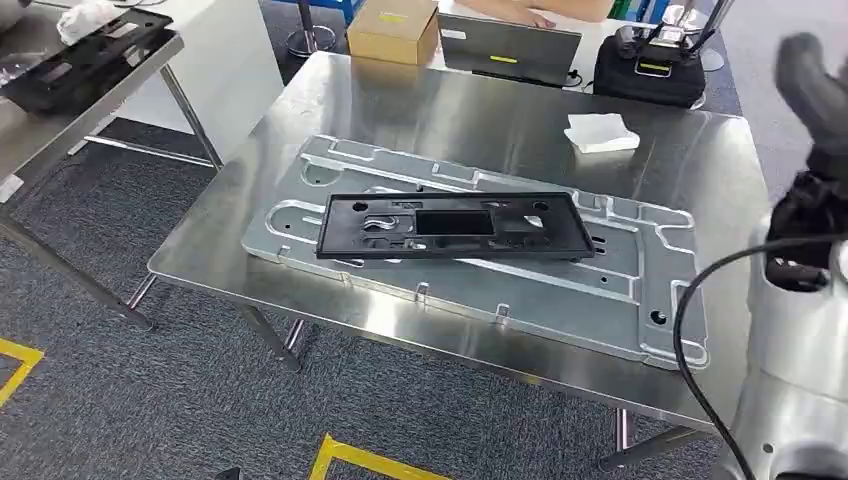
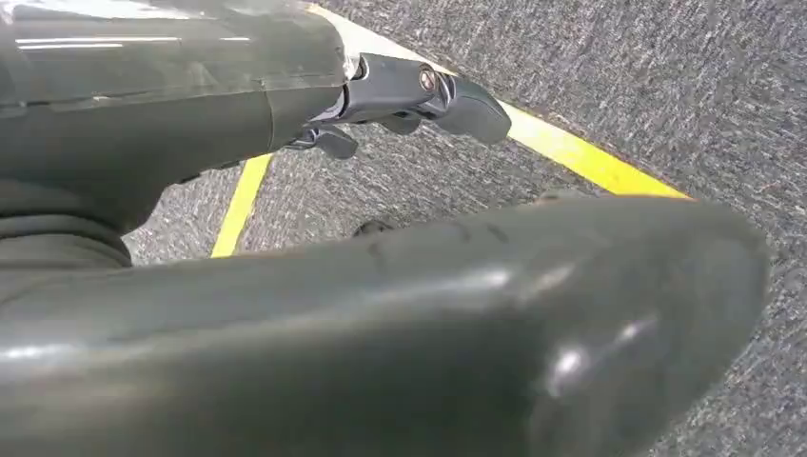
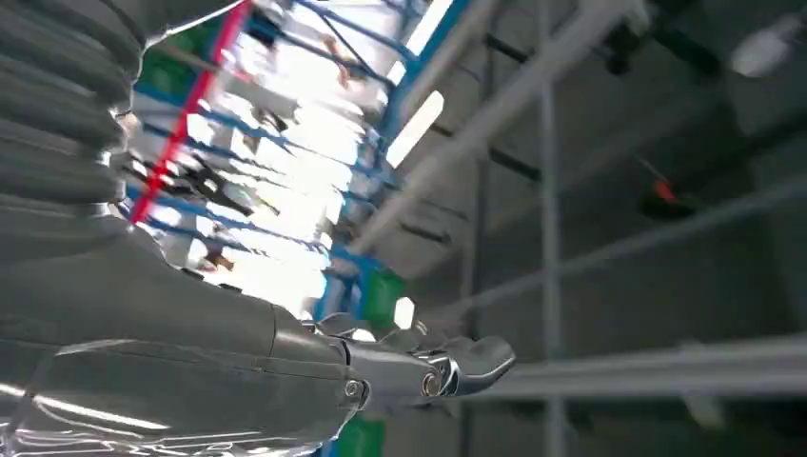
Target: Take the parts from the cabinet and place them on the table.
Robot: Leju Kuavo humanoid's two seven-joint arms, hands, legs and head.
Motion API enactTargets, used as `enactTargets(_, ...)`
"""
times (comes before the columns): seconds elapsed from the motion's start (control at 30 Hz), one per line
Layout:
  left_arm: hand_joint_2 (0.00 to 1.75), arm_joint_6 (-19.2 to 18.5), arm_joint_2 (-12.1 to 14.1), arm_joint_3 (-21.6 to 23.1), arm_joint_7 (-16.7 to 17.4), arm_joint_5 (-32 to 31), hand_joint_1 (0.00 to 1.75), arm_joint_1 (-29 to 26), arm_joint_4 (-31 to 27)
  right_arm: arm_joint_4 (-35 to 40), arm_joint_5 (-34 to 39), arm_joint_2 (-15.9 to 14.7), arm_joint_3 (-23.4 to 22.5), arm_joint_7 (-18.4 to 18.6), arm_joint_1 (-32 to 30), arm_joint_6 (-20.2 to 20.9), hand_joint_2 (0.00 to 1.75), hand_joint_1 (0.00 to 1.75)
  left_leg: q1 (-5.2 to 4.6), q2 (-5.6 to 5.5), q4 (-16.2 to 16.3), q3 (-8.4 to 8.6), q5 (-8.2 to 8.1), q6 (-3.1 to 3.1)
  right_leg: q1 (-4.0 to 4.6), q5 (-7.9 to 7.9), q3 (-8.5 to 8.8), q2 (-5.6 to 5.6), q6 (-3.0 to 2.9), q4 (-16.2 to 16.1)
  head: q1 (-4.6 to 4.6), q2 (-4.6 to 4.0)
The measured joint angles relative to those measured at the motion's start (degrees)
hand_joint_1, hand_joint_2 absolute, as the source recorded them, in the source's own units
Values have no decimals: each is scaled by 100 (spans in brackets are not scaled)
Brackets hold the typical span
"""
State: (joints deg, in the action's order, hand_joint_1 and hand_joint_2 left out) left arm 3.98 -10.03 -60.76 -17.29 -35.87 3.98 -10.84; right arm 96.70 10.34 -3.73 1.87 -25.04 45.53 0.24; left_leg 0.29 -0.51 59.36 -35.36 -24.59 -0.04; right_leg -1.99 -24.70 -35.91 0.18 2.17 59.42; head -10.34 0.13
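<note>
Parts lie on the shiny steel table (image 1: 480, 110): a long black plastic frame (image 1: 447, 226) rests flat on top of a big grey metal plate (image 1: 600, 290) with cut-outs and raised edges. The frame sits near the middle of the plate, a bit toward its left end. No writing on either part can be read.

Behind them on the table is a folded white cloth (image 1: 601, 132); beyond the table's back edge are a brown cardboard box (image 1: 393, 31) with a yellow label too small to read, a grey laptop (image 1: 510, 50) with a small yellow sticker, and a black bag (image 1: 648, 68). A person's arm (image 1: 530, 10) rests behind the laptop. Another steel table (image 1: 40, 125) at the left holds a black tray (image 1: 85, 60).

The right hand (image 3: 419, 367) is raised toward the ceiling, holding nothing, fingers straight and a little apart. The left hand (image 2: 409, 95) hangs over grey carpet (image 2: 666, 86) with yellow tape lines (image 2: 571, 152), fingers loose and holding nothing.
</note>
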Motion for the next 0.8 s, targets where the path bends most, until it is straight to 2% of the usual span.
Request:
enactTargets(0.1, 0, 7, 2, -63, 4, 17, 0, 2, 0, 632, -31, -51, -346, -484, -826, 175, 175, 0, -7, 1, 6, -1, -15, 17, -6, 1, 3, 2, 2, -11, -2, -2)
enactTargets(0.13, 0, 4, 2, -79, 9, 44, 0, 5, 0, 813, 15, -51, -443, -550, -1132, 197, 0, 0, -8, 1, 7, -1, -18, 22, -7, 1, 3, 2, 2, -13, -2, 0)
enactTargets(0.2, 0, 0, 0, -162, 13, 147, 0, 11, 0, 1077, -64, -9, -582, -620, -1686, 149, 0, 0, -12, 1, 19, -2, -18, 38, -11, 10, 7, -1, 14, -14, -2, 0)
enactTargets(0.37, 0, 20, -7, -360, -59, 321, 0, 3, 0, 1361, -968, 196, -792, -884, -3193, -270, 0, 0, -23, -16, 64, -44, -2, 78, -25, 41, 7, -17, 66, -18, 0, 0)
enactTargets(0.43, 0, 22, -7, -408, -77, 321, 0, 1, 0, 1370, -1095, 247, -845, -932, -3580, -339, 0, 0, -42, -17, 64, -55, 20, 118, -42, 78, 11, -16, 118, -54, -2, -2)
enactTargets(0.47, 0, 22, -11, -439, -77, 321, 0, 5, 0, 1379, -1200, 266, -901, -850, -3727, -408, 0, 0, -34, -14, -5, -35, 68, 160, -37, 108, 24, -11, 156, -88, -2, -2)
enactTargets(0.5, 0, 22, -20, -459, -79, 321, 0, 11, 0, 1379, -1217, 275, -961, -759, -3888, -410, 0, 0, 28, 22, -103, -12, 150, 193, -59, 44, 29, -6, 159, -36, -2, -2)
enactTargets(0.53, 0, 22, -28, -474, -81, 323, 0, 17, 0, 1374, -1189, 288, -1037, -692, -4094, -391, 0, 0, 19, 21, -174, -15, 204, 239, -33, -211, -22, -14, 145, 109, 5, -2)
enactTargets(0.57, 0, 20, -37, -479, -83, 337, 0, 17, 0, 1352, -1139, 299, -1118, -681, -4331, -362, 0, 0, 15, 12, -194, -50, 255, 271, -33, -538, -119, -10, 131, 440, 2, 0)
enactTargets(0.63, 0, -4, -44, -479, -83, 341, 0, 0, 0, 1168, -1086, 345, -1313, -740, -4856, -180, 0, 0, -6, -7, -190, -165, 334, 274, -14, -1099, -339, -8, 132, 1263, 5, -2)
enactTargets(0.67, 0, -22, -44, -483, -83, 343, 0, -14, 0, 1000, -1095, 389, -1433, -836, -5071, -54, 0, 0, -20, -7, -184, -238, 383, 271, -13, -1203, -349, -8, 126, 1487, 5, -2)
enactTargets(0.7, 0, -35, -46, -483, -83, 343, 0, -22, 0, 887, -1099, 430, -1530, -915, -5212, 13, 0, 0, -30, -6, -175, -309, 430, 259, -9, -1138, -234, -9, 114, 1440, 5, -2)
enactTargets(0.73, 0, -39, -46, -483, -83, 343, 0, -24, 0, 811, -1117, 463, -1613, -945, -5306, 59, 0, 0, -33, -1, -158, -381, 476, 241, -4, -961, -15, -11, 98, 1202, 2, -2)
enactTargets(0.77, 0, -41, -46, -485, -83, 343, 0, -20, 0, 763, -1137, 487, -1686, -941, -5368, 92, 0, 0, -33, 8, -136, -462, 522, 218, 5, -754, 316, -11, 77, 786, 5, 0)
enactTargets(0.8, 0, -42, -48, -485, -85, 343, 0, -13, 0, 732, -1152, 511, -1742, -924, -5397, 127, 0, 0, -33, 12, -108, -539, 571, 191, 13, -663, 681, -10, 49, 318, 5, 0)
